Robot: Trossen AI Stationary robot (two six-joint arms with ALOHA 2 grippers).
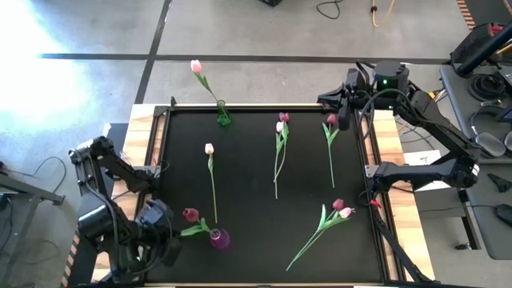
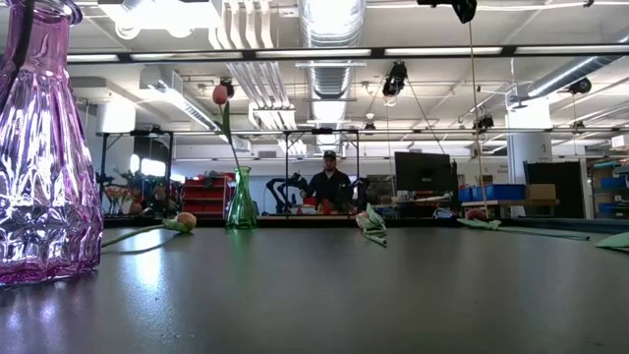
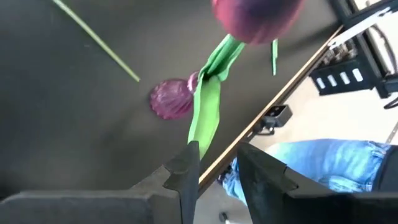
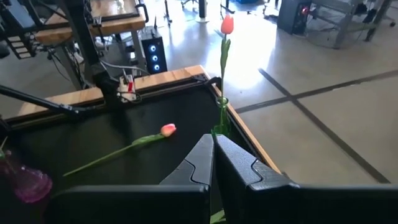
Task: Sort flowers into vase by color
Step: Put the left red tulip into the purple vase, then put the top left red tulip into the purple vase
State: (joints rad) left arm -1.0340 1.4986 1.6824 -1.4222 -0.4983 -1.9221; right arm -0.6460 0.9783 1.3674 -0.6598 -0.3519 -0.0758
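A black mat (image 1: 248, 152) framed in pale wood is carrying two vases and scattered tulips. The left gripper (image 3: 217, 163) is hanging at the near left corner, jaws parted and empty beside a dark magenta-red tulip (image 1: 190, 214), its head leaning out of the squat purple glass vase (image 1: 219, 238). One pale pink tulip (image 1: 196, 66) is standing in the slim green glass vase (image 1: 223, 114) at the far edge. The other loose flowers (image 1: 280, 148) are lying mid-mat and near right. These look light, floppy and thin-stemmed; gripping mid-stem, below the leaves, seems safest. The right gripper (image 4: 213, 163) is waiting over the far right corner, fingers pressed together, seemingly empty.
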